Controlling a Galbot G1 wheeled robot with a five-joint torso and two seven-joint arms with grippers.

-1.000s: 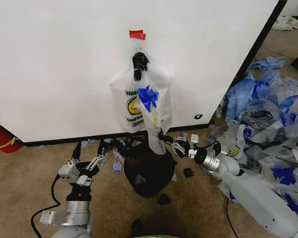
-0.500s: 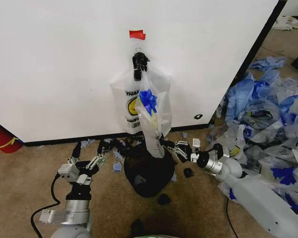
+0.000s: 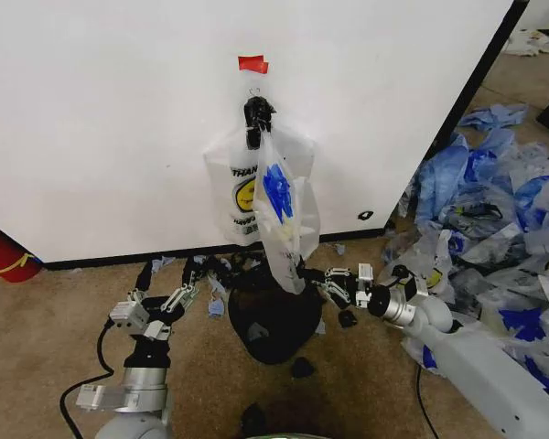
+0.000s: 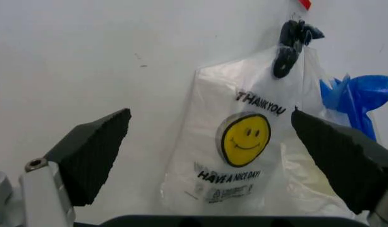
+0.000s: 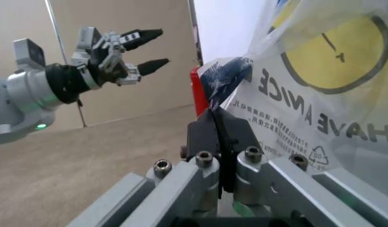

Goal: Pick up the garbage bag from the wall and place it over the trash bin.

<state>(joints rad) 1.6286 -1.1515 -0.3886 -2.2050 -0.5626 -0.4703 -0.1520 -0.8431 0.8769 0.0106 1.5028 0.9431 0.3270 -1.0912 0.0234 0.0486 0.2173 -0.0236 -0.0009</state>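
The garbage bag (image 3: 285, 219), thin and see-through with blue patches, hangs from a black hook (image 3: 256, 114) on the white wall, in front of a whiter "THANK YOU" smiley bag (image 3: 239, 194). My right gripper (image 3: 304, 272) is shut on the garbage bag's bottom corner, just above the trash bin (image 3: 274, 318), a round black bin on the carpet. The right wrist view shows the shut fingers (image 5: 210, 135) pinching the garbage bag (image 5: 320, 94) below its yellow face and lettering. My left gripper (image 3: 188, 285) is open, low and left of the bin, facing the whiter bag (image 4: 238, 156).
A big pile of blue and clear bags (image 3: 512, 229) covers the floor on the right. Black scraps (image 3: 302, 368) lie on the carpet near the bin. A red object (image 3: 0, 256) stands at the far left by the wall. Red tape (image 3: 252, 63) is above the hook.
My right gripper has drawn back to the right and slightly down, still holding the bag's bottom corner; the bag's lower end has swung out from the wall. The left arm has barely moved.
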